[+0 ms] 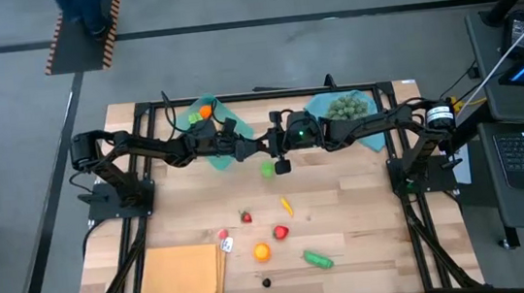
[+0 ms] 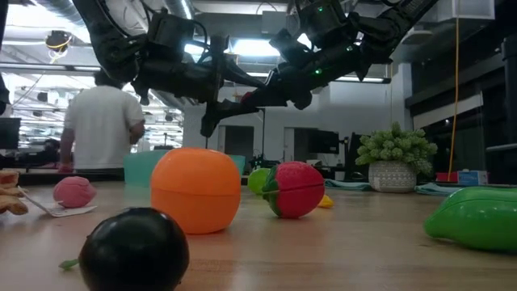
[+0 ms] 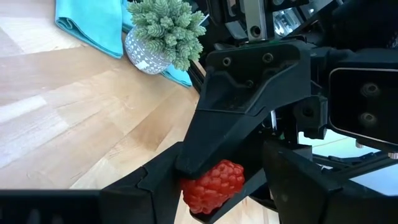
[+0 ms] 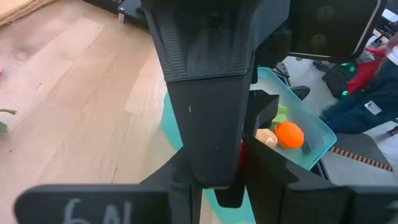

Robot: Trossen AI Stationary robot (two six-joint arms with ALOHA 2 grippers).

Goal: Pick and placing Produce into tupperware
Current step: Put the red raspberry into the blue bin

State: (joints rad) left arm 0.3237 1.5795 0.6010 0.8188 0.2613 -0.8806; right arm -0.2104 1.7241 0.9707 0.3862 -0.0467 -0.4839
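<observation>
Eight loose pieces of produce lay on the bare table, and one red raspberry sat between two grippers. There was one tupperware, one orange-tan mat and one potted plant.

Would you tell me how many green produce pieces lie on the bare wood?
2: a round green piece mid-table, a long green piece near the front edge; others may be hidden.

Table viewed from overhead, level view from table height, wrist views set close behind each claw, red raspberry shared between claws.
</observation>
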